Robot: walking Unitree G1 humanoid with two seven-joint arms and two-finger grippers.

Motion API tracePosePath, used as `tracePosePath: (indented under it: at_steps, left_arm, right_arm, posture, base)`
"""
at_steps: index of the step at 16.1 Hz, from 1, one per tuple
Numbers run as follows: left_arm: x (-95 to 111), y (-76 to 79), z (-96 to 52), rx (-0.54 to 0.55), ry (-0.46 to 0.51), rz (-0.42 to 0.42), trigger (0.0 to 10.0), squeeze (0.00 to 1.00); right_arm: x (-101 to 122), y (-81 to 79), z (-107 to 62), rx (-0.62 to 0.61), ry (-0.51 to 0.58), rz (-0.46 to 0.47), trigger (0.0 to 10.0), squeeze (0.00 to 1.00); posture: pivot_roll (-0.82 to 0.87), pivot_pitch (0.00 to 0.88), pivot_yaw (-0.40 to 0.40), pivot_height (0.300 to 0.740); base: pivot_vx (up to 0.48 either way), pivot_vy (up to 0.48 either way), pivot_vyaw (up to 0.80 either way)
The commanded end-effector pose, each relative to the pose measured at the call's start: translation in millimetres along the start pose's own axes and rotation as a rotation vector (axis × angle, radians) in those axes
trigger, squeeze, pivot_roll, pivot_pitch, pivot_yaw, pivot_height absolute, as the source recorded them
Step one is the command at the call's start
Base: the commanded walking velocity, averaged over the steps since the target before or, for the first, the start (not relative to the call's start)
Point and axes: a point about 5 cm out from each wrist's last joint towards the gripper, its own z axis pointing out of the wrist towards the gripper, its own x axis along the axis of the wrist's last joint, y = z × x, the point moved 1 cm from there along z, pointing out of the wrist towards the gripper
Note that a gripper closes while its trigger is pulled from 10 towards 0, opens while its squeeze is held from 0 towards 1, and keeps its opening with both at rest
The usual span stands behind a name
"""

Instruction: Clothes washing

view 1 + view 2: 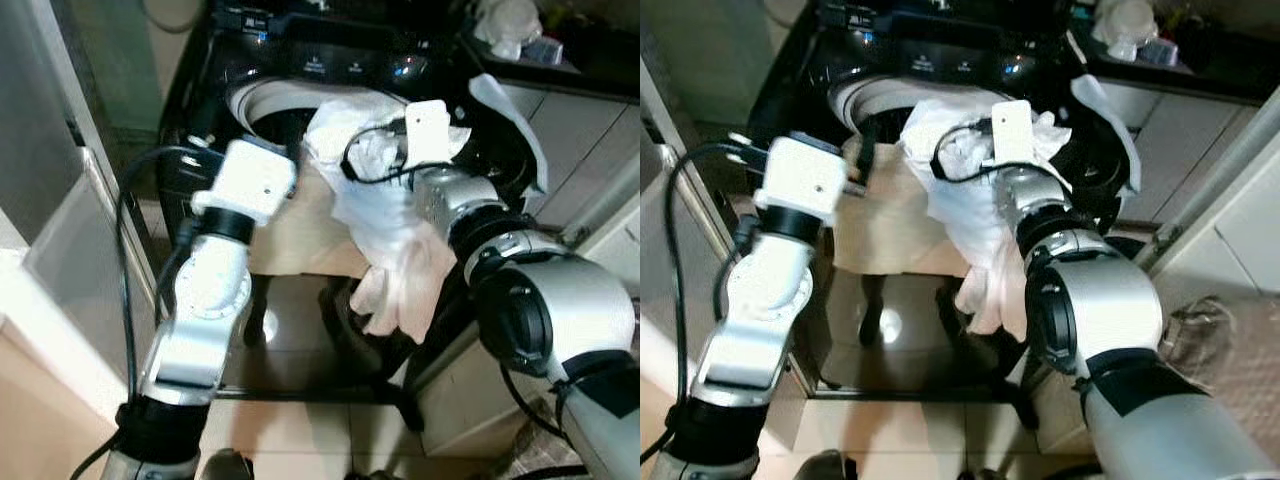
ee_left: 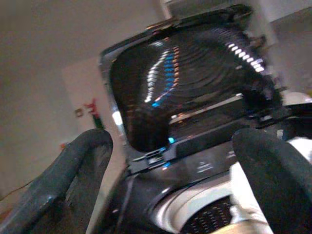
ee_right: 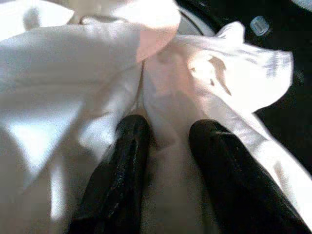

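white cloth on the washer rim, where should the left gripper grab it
Probably the bunched folds of the white cloth at the drum's edge, from the left gripper's open side. The right gripper is already at the middle, fingers apart, and a tail hangs down the washer front.

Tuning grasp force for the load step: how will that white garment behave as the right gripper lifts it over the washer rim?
Likely floppy: the white garment folds around the right gripper and hangs down the washer front. Probably light, since it bunches loosely. The trailing end may snag on the rim or drag, so lift high.
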Motion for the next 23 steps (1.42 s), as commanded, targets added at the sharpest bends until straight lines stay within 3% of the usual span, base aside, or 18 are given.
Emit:
tracePosePath:
  at_steps: [1, 4, 6, 9, 12, 14, 15, 16, 17, 18, 19, 21, 23]
  left_arm:
    - [4.0, 2.0, -1.4, -0.019, 0.006, -0.002, 10.0, 0.00]
    - [4.4, 0.6, -2.1, -0.019, 0.004, 0.008, 10.0, 0.00]
    - [3.4, -2.7, -2.6, -0.003, -0.002, 0.017, 10.0, 0.00]
    - [1.3, -4.1, 0.0, 0.002, -0.001, 0.022, 10.0, 0.00]
    - [0.2, -1.6, 1.9, -0.009, 0.000, 0.017, 10.0, 0.00]
    - [-1.4, 0.1, 1.2, -0.017, -0.009, 0.000, 10.0, 0.00]
    - [-1.5, 4.6, -3.6, -0.082, -0.012, -0.037, 10.0, 0.00]
    - [-1.0, 6.9, -8.5, -0.137, -0.007, -0.047, 10.0, 0.00]
    - [-0.3, -0.9, -19.2, -0.161, -0.011, -0.068, 10.0, 0.00]
    - [0.0, -4.2, -26.4, -0.172, -0.011, -0.064, 10.0, 0.00]
    - [0.6, -7.4, -39.9, -0.194, -0.012, -0.063, 10.0, 0.00]
    - [-4.5, -2.8, -55.2, -0.256, -0.040, -0.059, 10.0, 0.00]
    - [-12.9, 5.6, -69.6, -0.359, -0.092, -0.083, 10.0, 0.00]
  right_arm:
    - [-2.3, -1.3, 0.3, 0.011, 0.001, 0.012, 10.0, 1.00]
    - [34.6, 1.8, -4.6, -0.011, 0.165, 0.060, 10.0, 1.00]
    - [57.9, 6.1, -9.5, 0.005, 0.248, 0.215, 10.0, 1.00]
    - [70.1, 12.3, -12.6, 0.001, 0.288, 0.388, 10.0, 1.00]
    - [91.5, 22.5, -19.9, -0.037, 0.409, 0.406, 10.0, 1.00]
    - [95.2, 32.8, -23.8, -0.095, 0.525, 0.332, 10.0, 1.00]
    - [74.2, 40.2, -25.9, -0.171, 0.647, 0.164, 10.0, 0.00]
    - [55.5, 38.9, -27.9, -0.177, 0.690, 0.059, 10.0, 0.00]
    - [36.1, 37.9, -40.6, -0.111, 0.800, -0.041, 10.0, 0.75]
    - [25.1, 40.9, -51.5, -0.059, 0.860, -0.047, 10.0, 0.73]
    - [-6.6, 55.5, -64.6, -0.028, 0.844, -0.067, 10.0, 0.00]
    - [-54.5, 64.1, -82.1, 0.037, 0.759, -0.109, 10.0, 0.00]
    - [-92.5, 50.9, -95.2, 0.146, 0.666, -0.151, 10.0, 0.00]
  posture:
    - [0.22, 0.056, -0.111, 0.740]
    - [0.23, 0.056, -0.113, 0.740]
    - [0.21, 0.044, -0.119, 0.740]
    - [0.19, 0.028, -0.107, 0.740]
    - [0.18, 0.018, -0.110, 0.740]
    - [0.17, 0.007, -0.109, 0.740]
    - [0.16, 0.006, -0.112, 0.740]
    - [0.15, 0.004, -0.111, 0.740]
    - [0.13, 0.007, -0.106, 0.740]
    - [0.12, 0.011, -0.099, 0.740]
    - [0.11, 0.016, -0.090, 0.740]
    - [0.09, 0.022, -0.083, 0.740]
    - [0.09, 0.025, -0.079, 0.740]
  base:
    - [0.000, 0.000, 0.00]
    - [0.000, 0.000, 0.00]
    - [0.000, 0.000, 0.00]
    - [0.000, 0.000, 0.00]
    - [0.000, 0.000, 0.00]
    - [0.000, 0.000, 0.00]
    - [0.000, 0.000, 0.00]
    - [0.000, 0.000, 0.00]
    - [0.000, 0.000, 0.00]
    - [0.000, 0.000, 0.00]
    - [0.000, 0.000, 0.00]
    - [0.000, 0.000, 0.00]
    - [0.000, 0.000, 0.00]
